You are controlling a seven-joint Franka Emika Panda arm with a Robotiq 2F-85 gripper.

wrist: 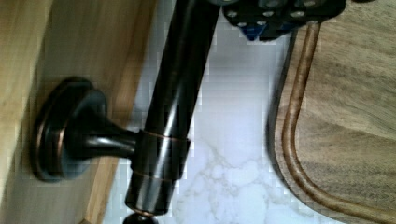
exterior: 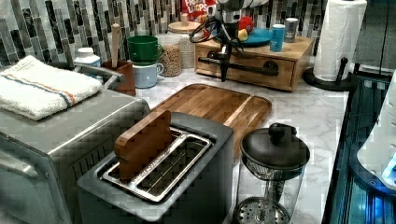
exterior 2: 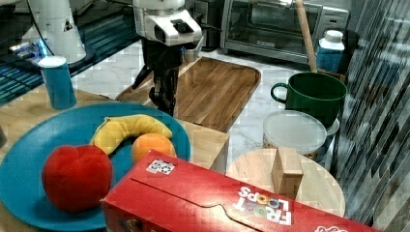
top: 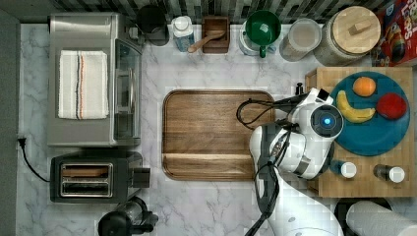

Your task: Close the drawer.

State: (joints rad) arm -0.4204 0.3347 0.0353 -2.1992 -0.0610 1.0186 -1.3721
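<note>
Drawer: sat in the light wooden cabinet at the back of the counter in the left view; its front looked flush or nearly flush with the cabinet, and the exact gap could not be told.
Drawer handle: a dark horizontal bar on round mounts; the wrist view showed one mount and the bar end up close, standing off the pale wood front.
Gripper: hung at the handle's end on the left view's left, pointing down; the right view showed it just beyond the cabinet edge, above the cutting board's near corner.
Jaws: whether they stood open or closed on the bar could not be told.
Blue plate: lay on the cabinet top and held a banana, an orange and a red fruit.
Toaster: held a brown wooden slice upright in one slot.
Wooden holder: held a wooden spoon, beside a green mug.
Glass jar: held pale grains, as seen in the left view.
Cutting board: lay bare on the counter between the oven and the cabinet.
Top view against the others: the arm covered the handle, whereas the left view showed the drawer front.
Right view alone: a red cereal box lay in the foreground.
</note>
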